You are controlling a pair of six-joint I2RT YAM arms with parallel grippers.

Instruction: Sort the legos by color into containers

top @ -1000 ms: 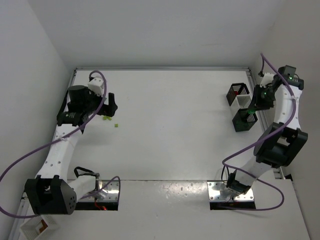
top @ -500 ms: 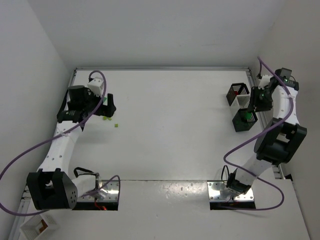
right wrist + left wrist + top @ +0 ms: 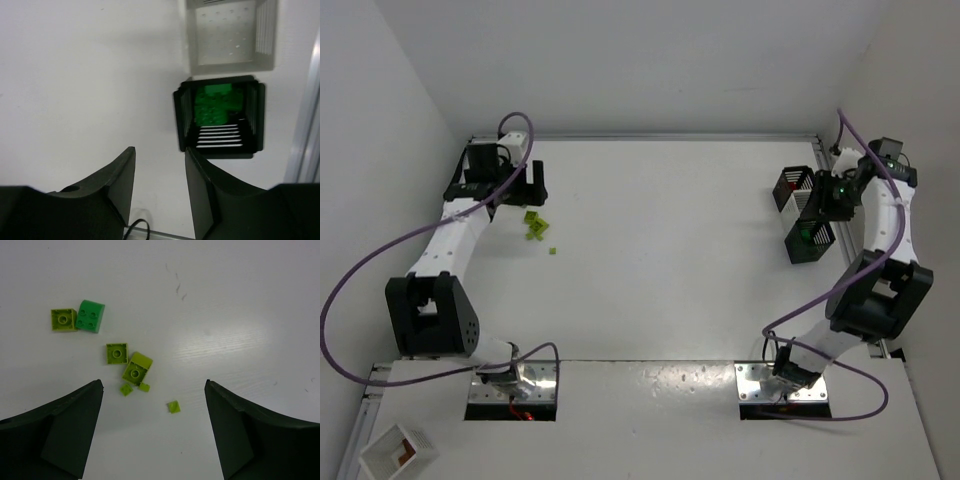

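White-shelled, the left arm (image 3: 455, 235) stretches to the far left corner and the right arm (image 3: 890, 215) to the far right. The left gripper (image 3: 153, 385) points down, jaws wide with nothing between them, over loose legos (image 3: 136, 368) on the table (image 3: 240, 315): several lime ones and a green brick (image 3: 90, 316). The right gripper (image 3: 160, 150), jaws partly apart and empty, hovers near a black bin (image 3: 179, 120) holding green legos (image 3: 214, 102). A white bin (image 3: 265, 30) sits just beyond it.

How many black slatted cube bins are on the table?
2. One black slatted bin at the right edge, red inside; another nearer the arms, holding green bricks. The right arm may hide more.
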